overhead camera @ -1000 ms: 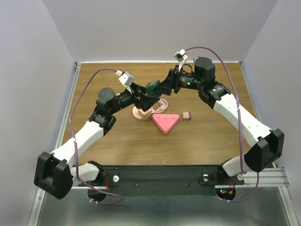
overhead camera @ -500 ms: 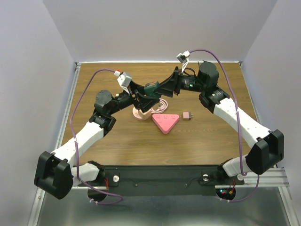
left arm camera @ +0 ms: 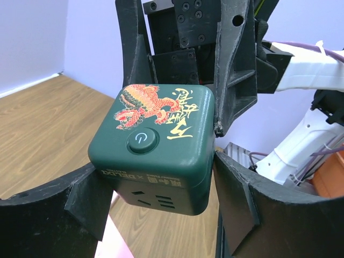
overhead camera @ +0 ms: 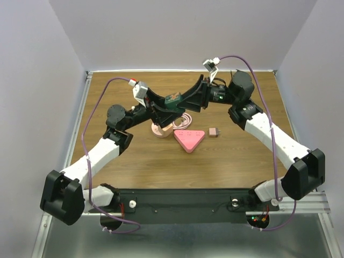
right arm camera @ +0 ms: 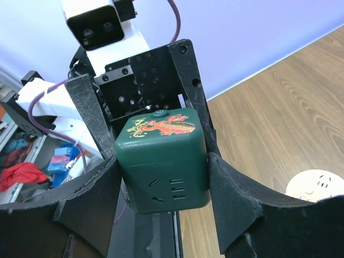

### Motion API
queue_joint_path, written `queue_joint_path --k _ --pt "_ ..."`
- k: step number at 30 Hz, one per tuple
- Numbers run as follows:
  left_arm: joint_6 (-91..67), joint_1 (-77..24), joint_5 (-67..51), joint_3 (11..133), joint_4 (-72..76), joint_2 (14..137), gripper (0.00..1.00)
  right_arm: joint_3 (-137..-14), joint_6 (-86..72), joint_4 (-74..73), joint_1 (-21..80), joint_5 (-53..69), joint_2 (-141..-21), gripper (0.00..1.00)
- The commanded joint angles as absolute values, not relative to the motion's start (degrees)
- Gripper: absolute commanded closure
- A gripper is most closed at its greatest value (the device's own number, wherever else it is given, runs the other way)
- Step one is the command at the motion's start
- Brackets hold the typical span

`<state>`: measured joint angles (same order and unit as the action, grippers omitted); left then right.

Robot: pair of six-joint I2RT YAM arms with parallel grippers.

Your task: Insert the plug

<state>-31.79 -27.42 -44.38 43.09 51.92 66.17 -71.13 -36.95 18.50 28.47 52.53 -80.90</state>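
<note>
A dark green socket cube (overhead camera: 173,100) with a red dragon print and a round power button is held in the air over the middle back of the table. My left gripper (overhead camera: 165,106) grips it from the left and my right gripper (overhead camera: 184,100) from the right. In the left wrist view the cube (left arm camera: 161,134) sits between my own pads, with the other gripper's fingers (left arm camera: 236,64) flanking it behind. In the right wrist view the cube (right arm camera: 161,156) touches both pads. A small brown plug block (overhead camera: 214,131) lies on the table.
A pink triangular power strip (overhead camera: 188,140) lies below the cube. A round pink base (overhead camera: 161,129) with a coiled pink cable (overhead camera: 186,119) lies beside it; the base also shows in the right wrist view (right arm camera: 317,187). The wooden table has raised walls at the sides and back.
My right gripper has moved up together with the left one and still holds the green cube. The cube has risen with them.
</note>
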Motion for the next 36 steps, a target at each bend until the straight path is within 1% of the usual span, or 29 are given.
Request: queue_joint_path --k 1,2,3,6,7,8,10,13,15,17,19,21,24,27,29,31,35,36 --pt "-35.68 -28.21 -50.09 42.89 62.56 67.32 0.84 -69.52 -36.13 21.62 28.92 52.91 -80.16 1.0" --pt "-36.03 -28.21 -50.45 42.54 63.01 67.67 0.93 -69.52 -35.08 20.66 28.92 52.65 -80.16 1.0" --pt "-36.3 -28.21 -51.06 42.37 63.54 67.85 1.0 -69.52 -34.2 19.78 28.92 52.39 -80.33 0.96" --pt "-36.12 -28.21 -52.64 40.87 65.3 68.64 1.0 -69.7 -30.07 14.78 28.83 50.8 -80.42 0.83" --pt "-35.6 -28.21 -52.91 40.52 65.3 68.73 1.0 -69.26 -29.45 14.07 28.74 50.45 -80.33 0.7" --pt "-34.99 -28.21 -53.0 39.73 65.13 68.82 1.0 -69.0 -28.4 12.84 28.48 49.67 -79.98 0.62" --pt "-33.14 -28.21 -53.17 39.11 63.82 68.99 1.0 -68.12 -27.6 11.7 27.86 48.78 -79.46 0.5" --pt "-32.0 -28.21 -53.79 37.71 63.63 69.61 1.0 -66.89 -26.37 9.5 26.81 46.24 -78.05 0.4" --pt "-31.9 -28.21 -53.96 37.01 64.33 69.78 1.0 -66.19 -25.93 9.06 26.46 44.66 -77.35 0.38" --pt "-31.82 -28.21 -53.62 35.78 65.83 70.22 1.0 -65.05 -26.01 8.7 26.46 43.34 -77.34 0.32" --pt "-31.64 -28.21 -53.26 35.42 66.01 70.57 1.0 -64.17 -25.93 8.35 26.37 42.81 -77.26 0.29" --pt "-30.85 -28.21 -52.04 34.89 65.22 71.1 1.0 -62.41 -25.4 8.09 26.37 41.14 -76.82 0.24" --pt "-27.96 -28.21 -50.54 34.8 61.62 73.12 1.0 -60.91 -23.82 7.38 25.93 38.94 -75.94 0.24" --pt "-26.37 -28.21 -51.15 34.98 59.94 75.93 1.0 -59.42 -22.42 6.86 25.14 38.14 -76.37 0.2" --pt "-25.58 -28.21 -51.94 35.07 60.2 77.25 1.0 -58.8 -21.19 6.77 24.87 38.67 -77.52 0.2" --pt "-24.44 -28.21 -53.0 35.07 59.85 77.78 1.0 -58.71 -19.52 6.86 24.61 40.34 -78.22 0.16" --pt "-23.82 -28.21 -54.22 35.07 59.77 78.57 1.0 -60.29 -17.49 6.86 24.52 46.39 -78.49 0.14" --pt "-23.64 -28.21 -55.1 35.16 59.77 78.75 1.0 -60.64 -16.79 6.77 24.52 49.63 -78.66 0.13"
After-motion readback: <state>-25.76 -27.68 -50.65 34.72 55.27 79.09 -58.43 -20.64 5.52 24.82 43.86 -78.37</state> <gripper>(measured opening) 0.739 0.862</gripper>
